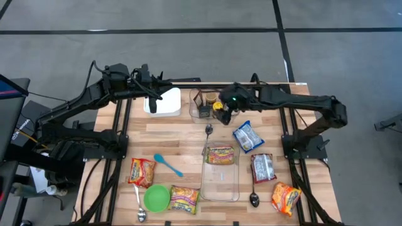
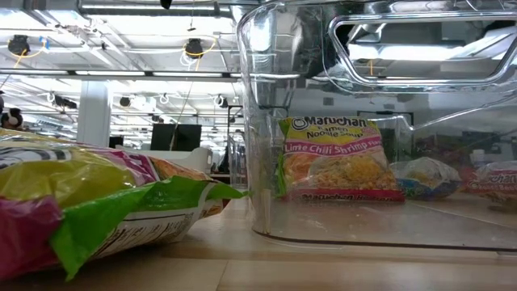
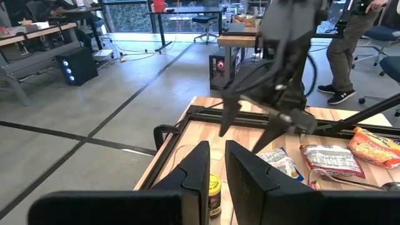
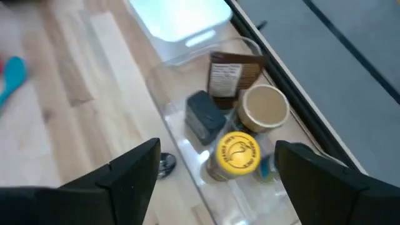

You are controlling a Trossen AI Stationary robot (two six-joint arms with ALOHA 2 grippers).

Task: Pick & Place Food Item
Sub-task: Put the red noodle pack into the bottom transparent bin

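A ramen packet [image 1: 220, 154] [image 2: 343, 158] lies at the far end of a clear bin [image 1: 221, 182]. Loose packets lie around it: ramen [image 1: 142, 171], [image 1: 184, 199], [image 1: 286, 198] and blue-white ones [image 1: 248, 137], [image 1: 262, 167]. My right gripper [image 1: 223, 112] [image 4: 217, 150] hangs open and empty above a small clear tray [image 4: 181, 134] at the far edge, right over a yellow-lidded jar [image 4: 237, 153] in it. My left gripper [image 1: 157, 95] [image 3: 215, 165] waits high over a white container [image 1: 164, 100] at the far left, its fingers shut to a narrow slit with nothing between them.
The small tray also holds a tan-lidded jar [image 4: 265, 106], a brown packet [image 4: 232, 75] and a dark block [image 4: 205, 119]. A green bowl [image 1: 157, 198], a blue spoon [image 1: 168, 164] and metal spoons [image 1: 139, 204], [image 1: 254, 198], [image 1: 208, 130] lie on the table. People stand in the room beyond.
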